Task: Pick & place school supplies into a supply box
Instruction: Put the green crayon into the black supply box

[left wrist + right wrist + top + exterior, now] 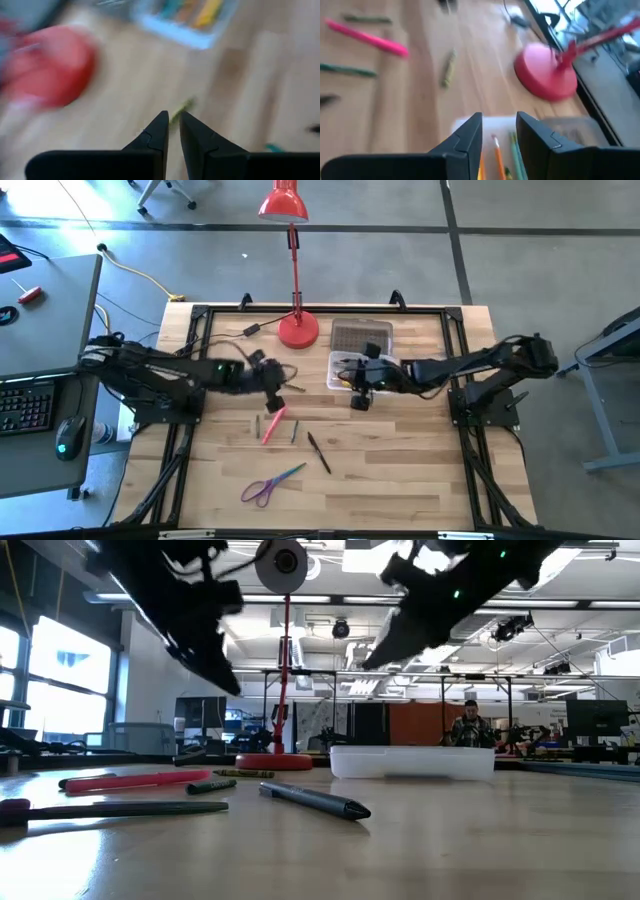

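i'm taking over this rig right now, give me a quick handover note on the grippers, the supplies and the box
Left gripper: empty, fingers nearly closed, above the table near the lamp base.
Right gripper: open, empty, over the supply box.
Done: a few pencils already lie in the box; its lid lies behind it.
Left: pink marker, green pens beside it, black pen, olive crayon, scissors.

Robotics lab; wooden table (pixel 400 480) in black frame; desk with keyboard (pixel 25 408); open hall behind.
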Robot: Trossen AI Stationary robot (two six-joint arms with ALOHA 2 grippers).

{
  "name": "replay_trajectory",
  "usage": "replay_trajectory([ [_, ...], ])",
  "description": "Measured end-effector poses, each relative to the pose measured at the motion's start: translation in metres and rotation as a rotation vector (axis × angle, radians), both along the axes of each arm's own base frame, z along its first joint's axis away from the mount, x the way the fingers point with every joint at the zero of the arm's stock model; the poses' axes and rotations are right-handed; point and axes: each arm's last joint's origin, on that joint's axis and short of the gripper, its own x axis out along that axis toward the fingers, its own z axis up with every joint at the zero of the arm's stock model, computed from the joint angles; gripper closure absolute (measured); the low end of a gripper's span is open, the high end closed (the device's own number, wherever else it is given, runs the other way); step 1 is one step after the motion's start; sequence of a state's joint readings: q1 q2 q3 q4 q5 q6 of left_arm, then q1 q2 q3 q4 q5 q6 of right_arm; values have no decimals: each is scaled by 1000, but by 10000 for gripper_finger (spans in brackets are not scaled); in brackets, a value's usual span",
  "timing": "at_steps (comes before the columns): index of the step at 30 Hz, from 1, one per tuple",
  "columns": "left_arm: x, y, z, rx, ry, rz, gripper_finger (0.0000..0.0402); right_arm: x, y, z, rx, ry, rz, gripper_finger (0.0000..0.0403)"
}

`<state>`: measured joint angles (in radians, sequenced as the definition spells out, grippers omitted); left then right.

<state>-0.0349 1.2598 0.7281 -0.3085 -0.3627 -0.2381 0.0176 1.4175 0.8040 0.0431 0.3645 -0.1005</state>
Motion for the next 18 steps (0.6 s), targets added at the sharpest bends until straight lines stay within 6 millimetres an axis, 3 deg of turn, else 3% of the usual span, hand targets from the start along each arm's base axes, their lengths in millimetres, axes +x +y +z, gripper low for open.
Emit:
replay_trajectory([
  [5,9,22,-25,-60,-212,-285,323,-7,20,16,79,-89,26,304],
  [10,1,37,-53,-78,-280,-283,323,-10,34,17,115,-106,46,304],
  [18,1,42,-91,-77,-200,-301,323,-9,44,15,125,-104,68,304],
])
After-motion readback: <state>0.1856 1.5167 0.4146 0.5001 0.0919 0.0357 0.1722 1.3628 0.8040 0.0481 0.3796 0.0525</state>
